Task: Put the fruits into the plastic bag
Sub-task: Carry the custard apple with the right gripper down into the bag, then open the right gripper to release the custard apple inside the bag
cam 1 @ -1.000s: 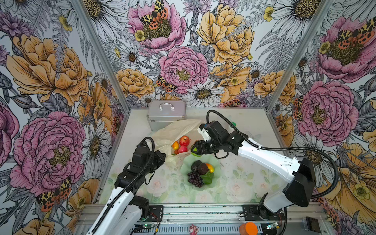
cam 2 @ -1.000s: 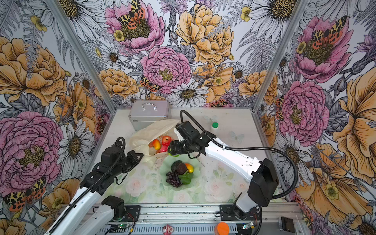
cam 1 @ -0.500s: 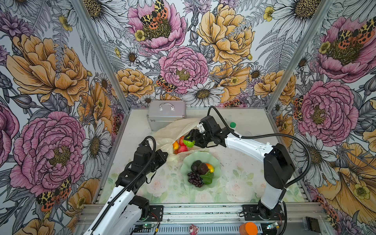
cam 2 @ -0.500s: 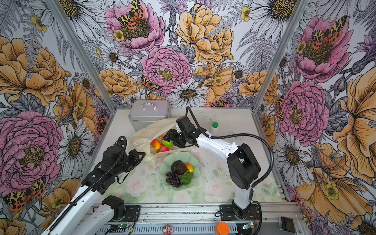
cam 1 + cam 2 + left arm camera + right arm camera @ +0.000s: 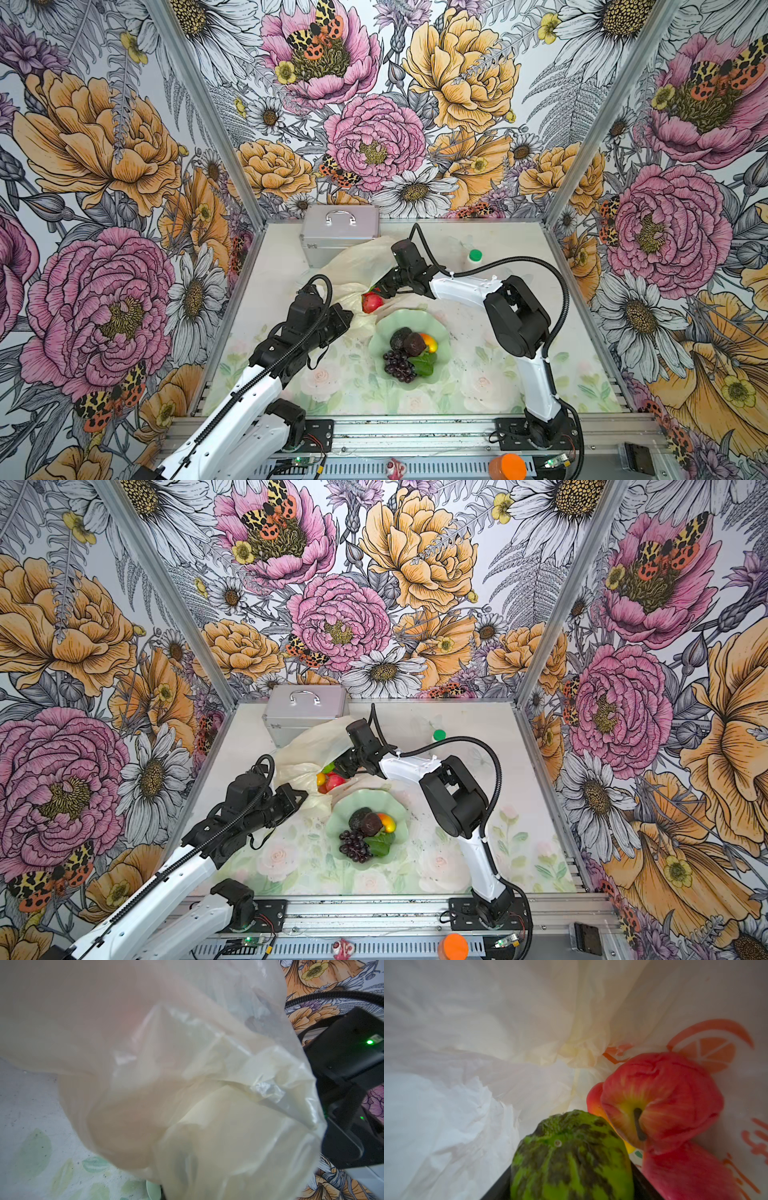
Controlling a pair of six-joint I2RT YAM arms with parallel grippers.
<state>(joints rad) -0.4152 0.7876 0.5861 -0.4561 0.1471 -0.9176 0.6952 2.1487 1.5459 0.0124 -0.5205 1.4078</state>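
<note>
The plastic bag (image 5: 357, 266) lies pale and crinkled behind the bowl, its mouth held up. My left gripper (image 5: 347, 320) is shut on the bag's near edge, and bag film (image 5: 187, 1084) fills the left wrist view. My right gripper (image 5: 376, 291) reaches into the bag's mouth, shut on a bumpy green fruit (image 5: 571, 1157) whose tip shows in a top view (image 5: 328, 766). A red-pink apple (image 5: 660, 1097) lies in the bag beside it (image 5: 371, 302), with an orange-yellow mango (image 5: 321, 778). Purple grapes (image 5: 399, 365), a brown avocado (image 5: 414, 344) and a mango (image 5: 430, 343) sit in the bowl.
The pale green scalloped bowl (image 5: 440, 328) stands just in front of the bag. A silver metal case (image 5: 338, 232) is at the back wall behind the bag. A green-capped bottle (image 5: 473, 255) stands at the back right. The right arm's elbow (image 5: 515, 316) rises beside the bowl.
My right gripper carried the green fruit from near the bowl's far rim leftward into the bag's mouth. The left gripper has kept its hold on the bag's edge, shifting slightly.
</note>
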